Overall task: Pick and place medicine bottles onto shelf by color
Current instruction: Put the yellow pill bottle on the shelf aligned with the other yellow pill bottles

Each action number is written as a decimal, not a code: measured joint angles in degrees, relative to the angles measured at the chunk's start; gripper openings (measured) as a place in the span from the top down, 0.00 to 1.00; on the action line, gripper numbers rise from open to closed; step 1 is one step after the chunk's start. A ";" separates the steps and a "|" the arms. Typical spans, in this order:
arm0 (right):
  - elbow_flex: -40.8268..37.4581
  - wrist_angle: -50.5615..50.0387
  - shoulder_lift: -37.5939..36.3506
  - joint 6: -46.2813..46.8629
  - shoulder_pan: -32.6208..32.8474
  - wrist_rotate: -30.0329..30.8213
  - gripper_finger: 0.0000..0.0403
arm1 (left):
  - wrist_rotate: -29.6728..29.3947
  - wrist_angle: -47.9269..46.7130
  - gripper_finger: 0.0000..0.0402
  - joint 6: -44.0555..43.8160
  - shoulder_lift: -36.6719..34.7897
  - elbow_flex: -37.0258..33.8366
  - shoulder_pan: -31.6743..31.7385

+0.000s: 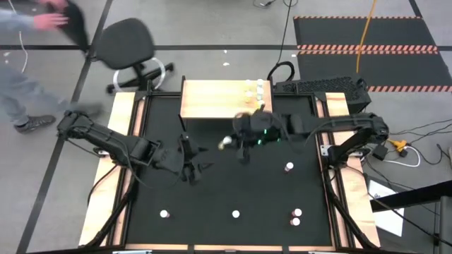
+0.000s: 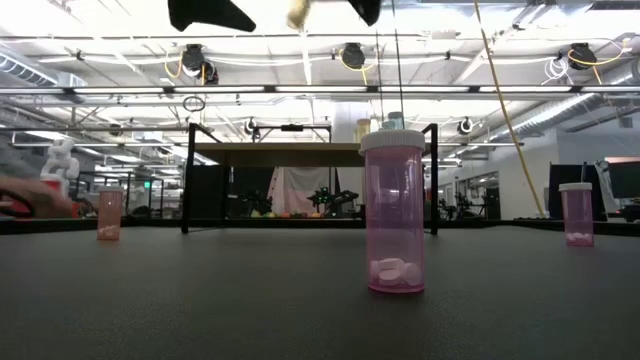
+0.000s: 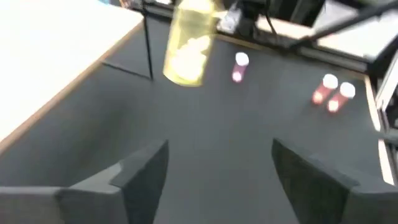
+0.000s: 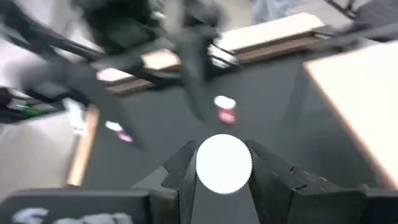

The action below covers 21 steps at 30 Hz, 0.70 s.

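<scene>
From left of frame, my left gripper (image 1: 189, 171) is hanging with fingers spread, empty. At centre, my right gripper (image 1: 227, 143) is clamping the capped yellow plastic medicine bottle (image 1: 225, 143) just below the tan wooden shelf (image 1: 212, 99); I'm fearing it slips or clips the edge.

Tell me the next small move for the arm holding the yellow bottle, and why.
Probably carry it on toward the shelf. The right end effector is shut on the yellow bottle, held above the black mat just short of the shelf's near edge. A few bottles already stand at the shelf's right end. The left end effector is open, empty and lower on the mat.
</scene>
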 joint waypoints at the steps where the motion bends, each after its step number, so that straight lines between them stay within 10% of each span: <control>1: 0.89 -2.44 -0.15 -1.27 -1.65 -0.04 0.72 | -0.04 0.13 0.26 -0.26 -0.34 0.05 0.69; 21: 5.29 -22.77 5.15 -16.52 -23.65 2.05 0.71 | 0.01 -1.88 0.19 -4.79 -1.01 0.04 6.73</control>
